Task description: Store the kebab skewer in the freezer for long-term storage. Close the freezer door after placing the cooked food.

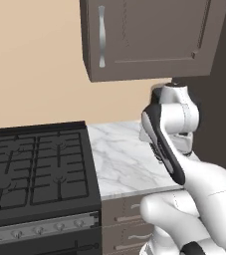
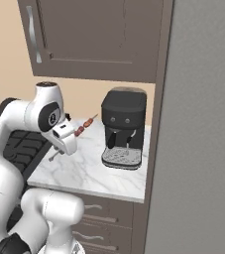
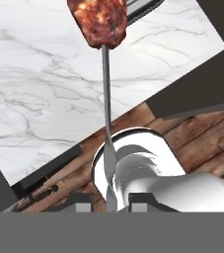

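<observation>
My gripper (image 2: 67, 140) is shut on the kebab skewer (image 2: 85, 123) and holds it in the air over the marble counter (image 2: 89, 171). In the hand view the thin metal stick (image 3: 105, 99) rises from between my fingertips (image 3: 84, 201) to a reddish-brown meat chunk (image 3: 99, 21) at the top, with the gripper (image 3: 111, 200) closed around its lower end. In the right base view the meat end points toward the coffee machine. The freezer (image 2: 203, 139) is the tall flat grey face along the right side. I cannot tell whether its door is open.
A black coffee machine (image 2: 124, 126) stands on the counter beside the freezer. A dark gas stove (image 1: 35, 169) lies to the left of the counter (image 1: 124, 159). A brown wall cabinet (image 1: 149, 35) hangs above, and drawers (image 2: 104, 213) sit below.
</observation>
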